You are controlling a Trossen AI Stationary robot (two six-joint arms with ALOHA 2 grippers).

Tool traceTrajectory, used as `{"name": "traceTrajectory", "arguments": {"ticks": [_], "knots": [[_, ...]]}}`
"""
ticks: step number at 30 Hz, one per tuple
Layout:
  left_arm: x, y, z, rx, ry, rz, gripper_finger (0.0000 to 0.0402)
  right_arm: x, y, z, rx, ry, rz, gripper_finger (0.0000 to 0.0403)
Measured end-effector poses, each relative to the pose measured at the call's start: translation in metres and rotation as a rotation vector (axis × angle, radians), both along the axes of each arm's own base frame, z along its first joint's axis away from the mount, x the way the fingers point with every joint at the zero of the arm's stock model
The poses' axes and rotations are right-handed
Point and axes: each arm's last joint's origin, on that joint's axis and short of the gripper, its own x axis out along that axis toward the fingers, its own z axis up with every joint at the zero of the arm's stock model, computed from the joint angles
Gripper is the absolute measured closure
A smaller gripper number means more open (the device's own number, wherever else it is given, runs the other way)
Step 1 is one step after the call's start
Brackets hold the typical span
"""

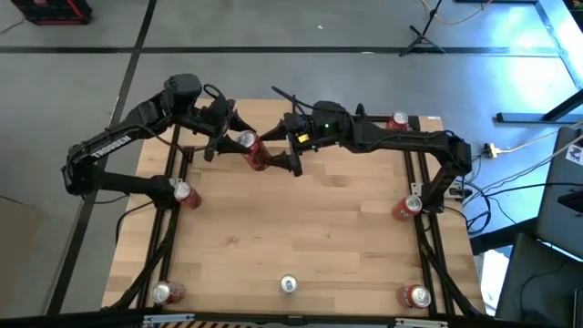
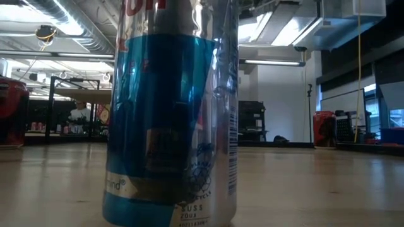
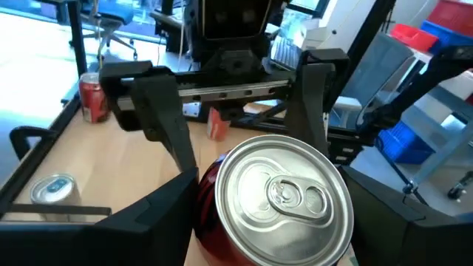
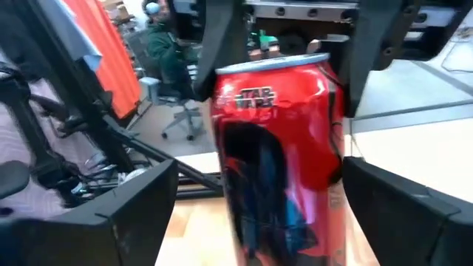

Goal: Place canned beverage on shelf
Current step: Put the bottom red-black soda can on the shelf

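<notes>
Left hand [image 1: 239, 138], closed from both sides on a red canned beverage [image 1: 254, 151] and holding it tilted above the far part of the desk [image 1: 301, 228]; its dark fingers [image 3: 159, 214] press the can's flanks in the left wrist view. Right hand [image 1: 290, 153], just across the can from the left hand, its fingers [image 4: 111, 214] spread wide to either side of the can and clear of it, gripping nothing. The can is a slim red cylinder with a silver lid and pull tab [image 3: 287, 193], bearing white lettering above a dark figure with blue accents [image 4: 275, 148]. Other red cans stand near the desk's corners and side edges [image 1: 185, 193], well apart from the hands, and a silver-topped can [image 1: 289, 285] stands at the near edge. A blue-and-silver can [image 2: 172, 113] fills the low view.
</notes>
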Motion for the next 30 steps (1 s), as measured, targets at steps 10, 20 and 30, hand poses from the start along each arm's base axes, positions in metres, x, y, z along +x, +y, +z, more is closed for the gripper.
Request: {"name": "traceTrajectory", "arguments": {"ticks": [10, 20, 30], "knots": [[0.022, 0.001, 0.002, 0.007, -0.077, -0.056, 0.0141, 0.005, -0.001, -0.013, -0.005, 0.058, -0.017, 0.0039], [0.031, 0.003, -0.003, 0.007, -0.064, -0.054, 0.0123, 0.005, -0.001, -0.013, -0.035, 0.048, -0.008, 0.0131], [-0.001, 0.007, 0.006, 0.06, -0.028, 0.204, 0.0087, -0.004, -0.015, 0.0, -0.187, 0.031, -0.307, 0.0132]]}}
